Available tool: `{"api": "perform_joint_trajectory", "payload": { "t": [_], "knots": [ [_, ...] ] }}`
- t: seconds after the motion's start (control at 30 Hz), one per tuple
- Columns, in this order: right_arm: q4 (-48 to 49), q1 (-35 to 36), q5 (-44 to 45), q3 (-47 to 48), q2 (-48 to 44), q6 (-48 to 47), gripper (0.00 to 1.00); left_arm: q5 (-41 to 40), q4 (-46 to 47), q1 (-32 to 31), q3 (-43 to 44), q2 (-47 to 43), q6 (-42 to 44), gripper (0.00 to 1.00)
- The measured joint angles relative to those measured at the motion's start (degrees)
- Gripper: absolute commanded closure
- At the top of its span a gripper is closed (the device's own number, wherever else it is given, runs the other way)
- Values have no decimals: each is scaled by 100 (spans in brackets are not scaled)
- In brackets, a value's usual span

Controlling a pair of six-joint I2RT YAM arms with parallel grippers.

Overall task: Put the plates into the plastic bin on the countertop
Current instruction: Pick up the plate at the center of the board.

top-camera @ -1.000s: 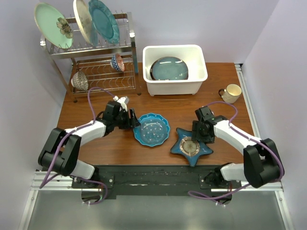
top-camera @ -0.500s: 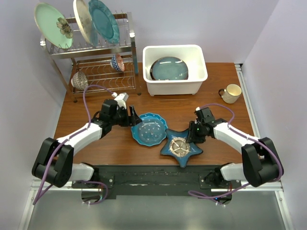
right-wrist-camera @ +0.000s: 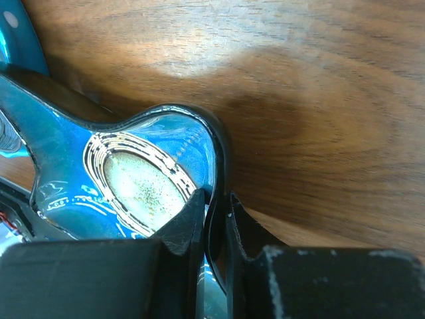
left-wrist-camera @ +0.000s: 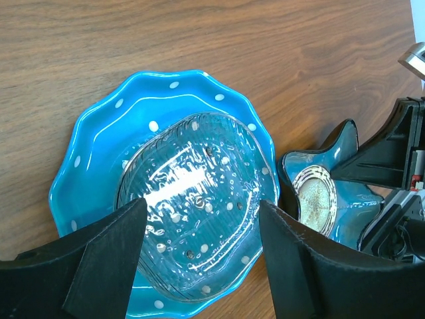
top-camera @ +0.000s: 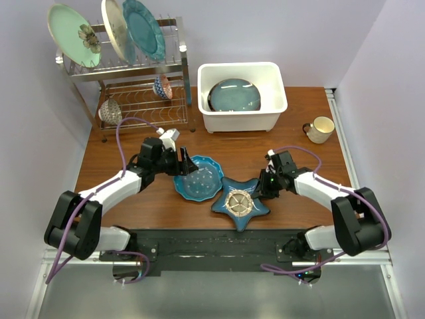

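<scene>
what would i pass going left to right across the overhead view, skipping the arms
dish rack -> blue dotted plate -> star plate -> mug; the white bin sits above both plates, so it is left out

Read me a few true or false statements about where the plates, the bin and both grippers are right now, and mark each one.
1. The right gripper is shut on a tip of the dark-blue star-shaped plate. True.
2. The left gripper is clamped on the blue scalloped white-dotted plate. False: its jaws stand wide open over the plate.
3. The white rectangular plastic bin is empty. False: a round dark plate lies in it.
4. A cream mug stands on the reddish-brown wooden countertop, to the right of the bin. True.
</scene>
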Motion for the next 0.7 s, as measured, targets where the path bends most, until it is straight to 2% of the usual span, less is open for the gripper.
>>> {"api": "perform_joint_trajectory", "payload": {
  "t": [0.7],
  "knots": [
    [-750, 44, 299, 264, -577, -319, 100, 11, -2, 0, 22, 24, 37, 27]
  ]
}}
